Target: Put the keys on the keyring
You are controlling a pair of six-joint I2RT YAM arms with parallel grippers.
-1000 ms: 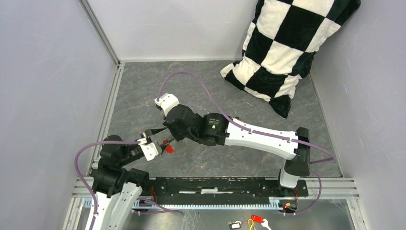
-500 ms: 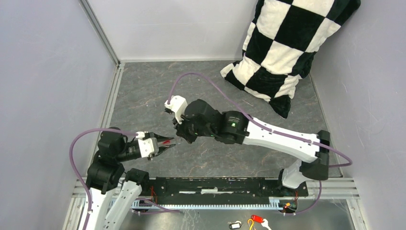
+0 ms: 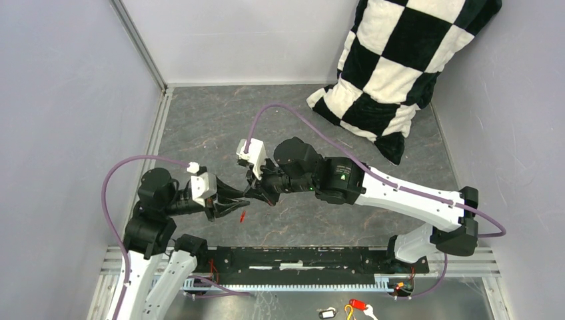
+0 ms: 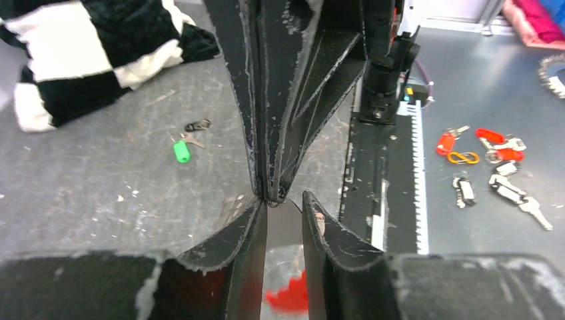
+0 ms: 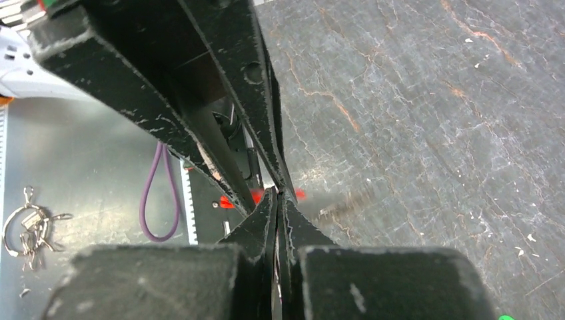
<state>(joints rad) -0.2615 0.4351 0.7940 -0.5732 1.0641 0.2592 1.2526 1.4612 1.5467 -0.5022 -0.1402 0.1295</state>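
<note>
**Progress:** early, as far as you can judge. The red key hangs from what your right gripper holds, so two likely remain to be done.

**Red key**: sits just below the spot where your two grippers meet tip to tip. In the left wrist view it is a red blur seen through the finger gap. It hangs clear of the table.

**Green key**: loose on the table, well apart from both grippers.

**Dark key**: just beside the green key, also loose.

**Keyring:** not made out in any view, being too thin. If anything holds it, your right gripper is the likelier, but that is a guess.

**Left gripper**: jaws partly apart with a clear gap, and nothing seen clamped at the tips.

**Right gripper**: jaws pressed together, the point meeting one left finger. You cannot tell what is pinched.
</note>
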